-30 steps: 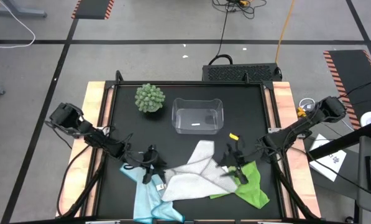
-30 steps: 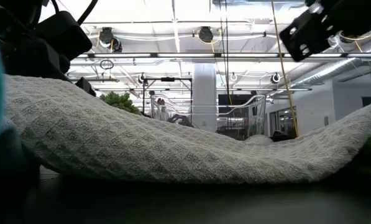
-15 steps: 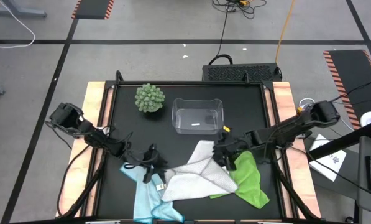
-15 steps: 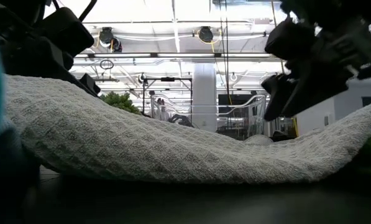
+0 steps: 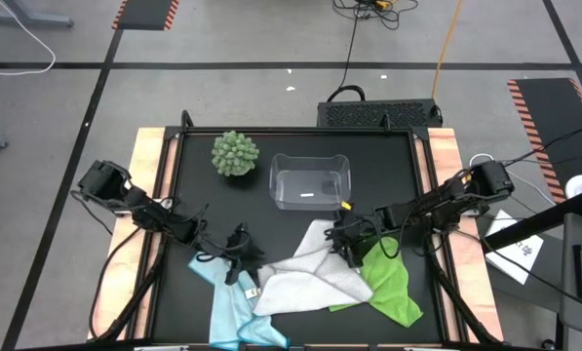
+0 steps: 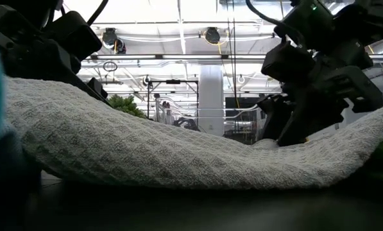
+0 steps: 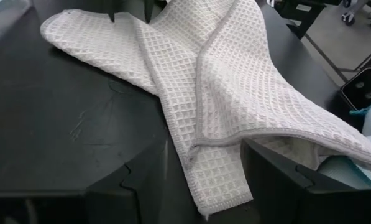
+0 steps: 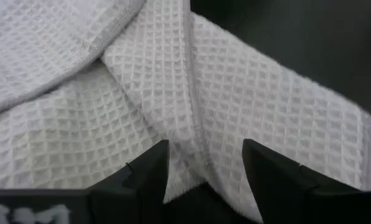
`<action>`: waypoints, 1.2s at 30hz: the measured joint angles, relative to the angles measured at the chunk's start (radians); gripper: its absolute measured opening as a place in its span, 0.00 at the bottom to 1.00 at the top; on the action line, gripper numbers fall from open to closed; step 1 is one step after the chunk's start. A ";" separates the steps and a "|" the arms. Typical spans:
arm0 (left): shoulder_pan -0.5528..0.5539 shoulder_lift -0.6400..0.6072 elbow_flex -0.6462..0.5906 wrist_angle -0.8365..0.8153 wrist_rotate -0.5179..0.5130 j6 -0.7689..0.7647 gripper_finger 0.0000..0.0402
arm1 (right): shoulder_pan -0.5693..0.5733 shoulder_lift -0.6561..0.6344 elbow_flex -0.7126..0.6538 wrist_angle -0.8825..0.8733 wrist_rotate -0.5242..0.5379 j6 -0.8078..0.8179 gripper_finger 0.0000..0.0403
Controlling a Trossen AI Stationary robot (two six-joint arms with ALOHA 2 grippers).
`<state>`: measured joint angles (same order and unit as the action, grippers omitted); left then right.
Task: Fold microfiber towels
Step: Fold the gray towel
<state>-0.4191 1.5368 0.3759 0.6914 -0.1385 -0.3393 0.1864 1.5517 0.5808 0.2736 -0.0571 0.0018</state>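
Straddling white towel (image 8: 173,124), right hand (image 8: 204,165)

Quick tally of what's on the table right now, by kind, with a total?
Microfiber towels: 3 (white waffle-weave towel, light blue towel, lime green towel)
Clear plastic bins: 1 (clear plastic bin)
Round green spiky ball plants: 1 (green spiky ball plant)
Total: 5

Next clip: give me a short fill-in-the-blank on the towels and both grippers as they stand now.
1. The right gripper, fingers apart, is over an edge of the ____ towel.
2. The towel under the right arm is lime ____.
3. The left gripper sits where the white towel meets the light ____ towel.
4. The clear bin holds ____ of the towels.

Missing words: white; green; blue; none
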 joint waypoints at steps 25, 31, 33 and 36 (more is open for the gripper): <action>-0.015 0.000 0.000 0.008 0.018 0.014 0.52 | -0.026 -0.027 0.003 0.028 -0.135 0.061 0.18; -0.016 0.000 0.000 0.009 0.019 0.023 0.52 | -0.050 -0.022 0.002 -0.046 -0.152 0.069 0.31; -0.016 0.000 0.000 0.009 0.019 0.027 0.52 | -0.055 -0.022 0.002 -0.047 -0.152 0.062 0.34; -0.016 0.000 0.000 0.009 0.019 0.031 0.52 | -0.056 -0.019 0.002 -0.044 -0.137 0.036 0.36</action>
<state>-0.4355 1.5368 0.3759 0.7002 -0.1200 -0.3088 0.1303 1.5326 0.5825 0.2292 -0.1943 0.0380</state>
